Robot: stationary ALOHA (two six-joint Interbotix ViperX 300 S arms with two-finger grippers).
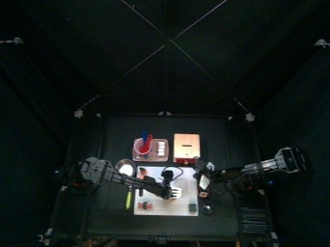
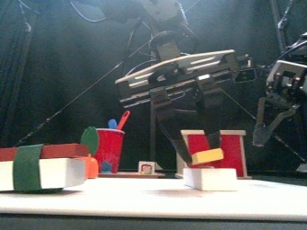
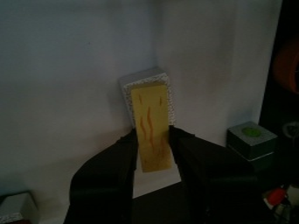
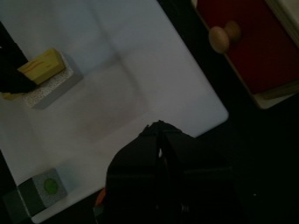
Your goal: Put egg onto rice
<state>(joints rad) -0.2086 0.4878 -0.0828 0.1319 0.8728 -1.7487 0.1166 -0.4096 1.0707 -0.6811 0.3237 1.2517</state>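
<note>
Holding egg (image 2: 207, 156) just over rice (image 2: 213, 178), tilted and barely touching.

Left gripper (image 3: 156, 156) pinching the yellow strip; right gripper (image 4: 160, 147) clenched shut, idling aside. Risking a skewed drop: releasing while tilted, sliding the slab off onto the white mat (image 4: 128, 79).

The top view looks down at a slant from high up, so the table (image 1: 161, 178) is small in the picture's lower half. The front view sits at the table's (image 2: 156, 199) near edge, looking level across it, close to the rice (image 2: 211, 178). The left wrist view looks down from close above the same rice (image 3: 147, 90) and egg (image 3: 152, 122). The right wrist view, farther off, shares that egg (image 4: 38, 66) and the white mat (image 4: 111, 83).
</note>
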